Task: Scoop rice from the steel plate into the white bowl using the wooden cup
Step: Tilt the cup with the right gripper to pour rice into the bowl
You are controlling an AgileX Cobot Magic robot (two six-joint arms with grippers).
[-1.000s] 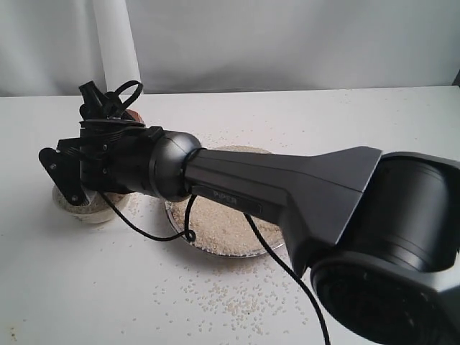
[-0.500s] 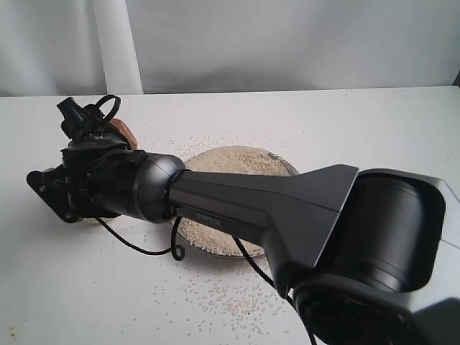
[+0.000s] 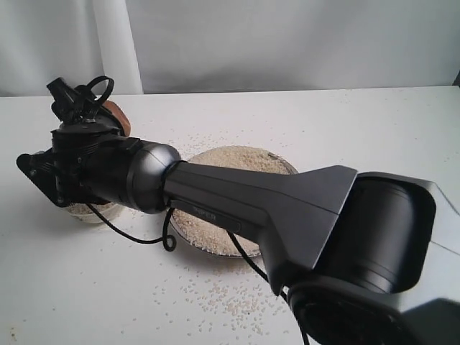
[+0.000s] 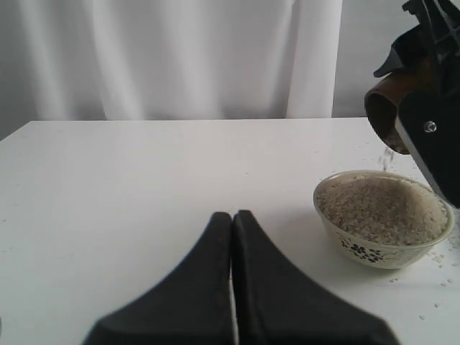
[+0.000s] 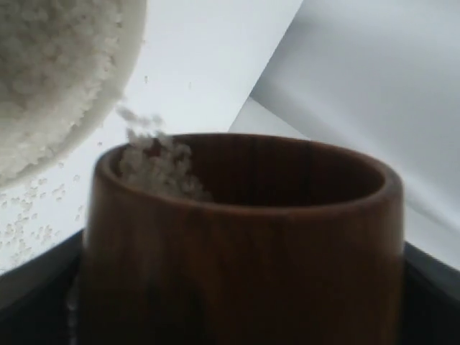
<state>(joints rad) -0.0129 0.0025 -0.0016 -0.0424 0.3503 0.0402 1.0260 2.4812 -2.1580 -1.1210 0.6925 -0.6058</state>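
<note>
Rice [image 5: 154,169] spills from the wooden cup [image 5: 237,244], which my right hand [image 3: 93,115] pinches, tipped just above the white bowl [image 4: 374,248] (already nearly full) so the grains land inside. My left hand [image 4: 231,215] rests pressed together, clear of the pour.

White tabletop [image 3: 359,122], plain pale grey backdrop [image 3: 287,43] behind, white pleated curtain [image 4: 144,57]. Soft, even light.
</note>
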